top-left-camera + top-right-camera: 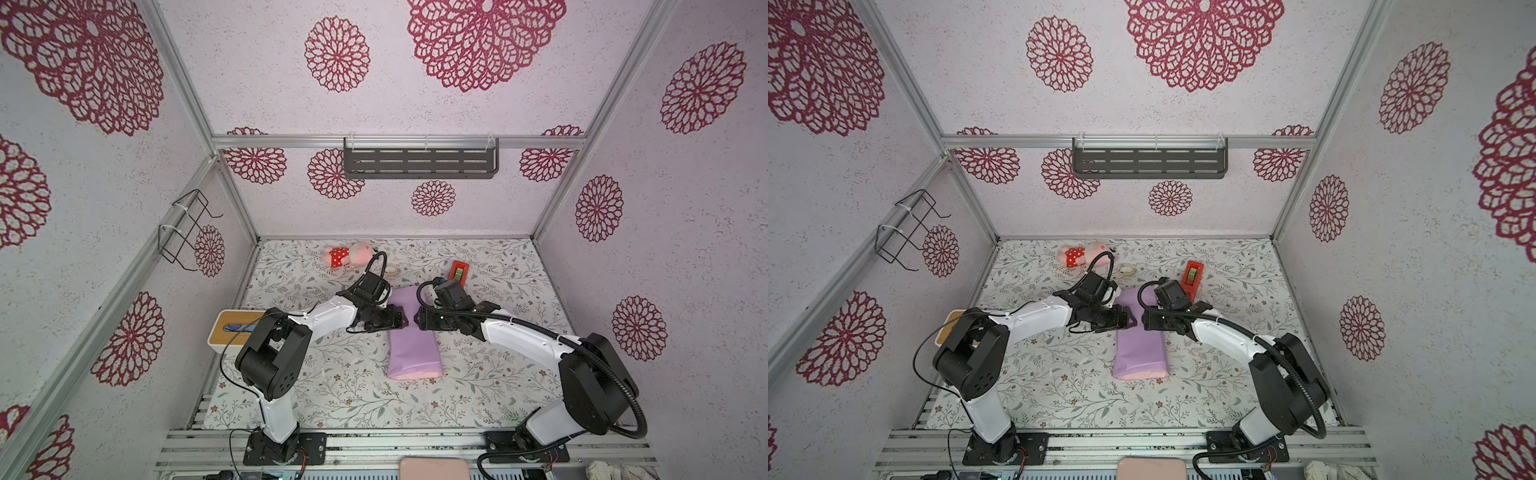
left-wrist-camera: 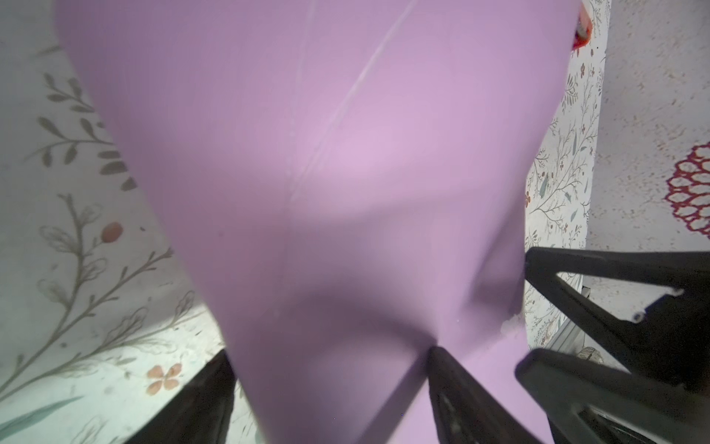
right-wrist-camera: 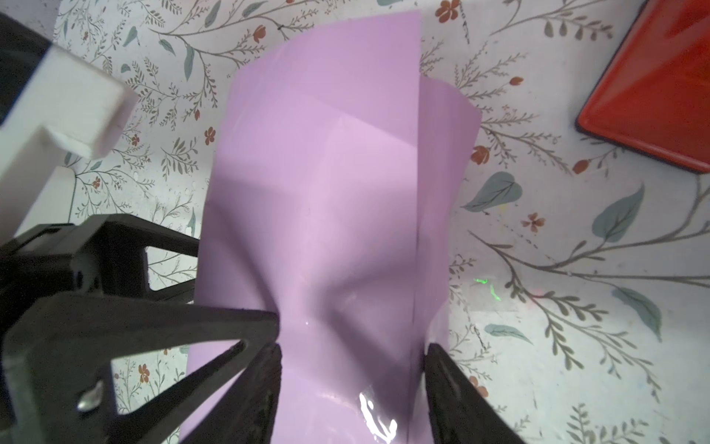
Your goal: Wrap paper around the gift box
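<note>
My right pincer [image 3: 353, 346] points down, about half open. Its two tips press into the paper [image 3: 326, 192], so the sheet buckles between them. My left pincer [image 2: 330, 353], close beside it, is spread wider and squeezes that paper too, one tip digging a crease. The paper lies as a long lilac bundle in the middle of the surface [image 1: 332, 386], with pink showing at its near end. The gift box is hidden from me except at that end. A red tape dispenser [image 1: 458, 272] sits just beyond my right arm, and a tissue box [image 1: 232, 328] is by my left.
</note>
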Available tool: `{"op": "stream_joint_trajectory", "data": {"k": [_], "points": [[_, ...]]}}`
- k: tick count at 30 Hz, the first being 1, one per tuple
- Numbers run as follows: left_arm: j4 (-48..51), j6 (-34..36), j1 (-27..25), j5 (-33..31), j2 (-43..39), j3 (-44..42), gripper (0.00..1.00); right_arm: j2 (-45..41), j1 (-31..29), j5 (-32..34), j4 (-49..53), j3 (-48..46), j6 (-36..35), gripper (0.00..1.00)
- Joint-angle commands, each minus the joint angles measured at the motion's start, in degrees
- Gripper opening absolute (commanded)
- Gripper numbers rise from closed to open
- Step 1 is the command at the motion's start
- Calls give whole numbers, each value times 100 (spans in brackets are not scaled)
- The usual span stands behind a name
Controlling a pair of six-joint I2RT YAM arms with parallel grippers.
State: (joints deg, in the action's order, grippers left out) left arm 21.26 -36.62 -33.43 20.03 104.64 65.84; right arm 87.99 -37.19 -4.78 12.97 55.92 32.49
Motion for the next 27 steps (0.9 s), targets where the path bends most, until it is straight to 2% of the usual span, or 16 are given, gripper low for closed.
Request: {"op": "stream_joint_trajectory", "data": {"k": [1, 11, 27], "points": [[406, 75, 30, -585, 346, -138, 80, 65, -17, 12, 20, 173, -96, 61], [406, 85, 30, -590, 349, -154, 80, 300, 77, -352, -347, 131, -33, 64], [432, 86, 26, -587, 381, -107, 80, 722, 549, -1672, -2122, -400, 304, 85]]}}
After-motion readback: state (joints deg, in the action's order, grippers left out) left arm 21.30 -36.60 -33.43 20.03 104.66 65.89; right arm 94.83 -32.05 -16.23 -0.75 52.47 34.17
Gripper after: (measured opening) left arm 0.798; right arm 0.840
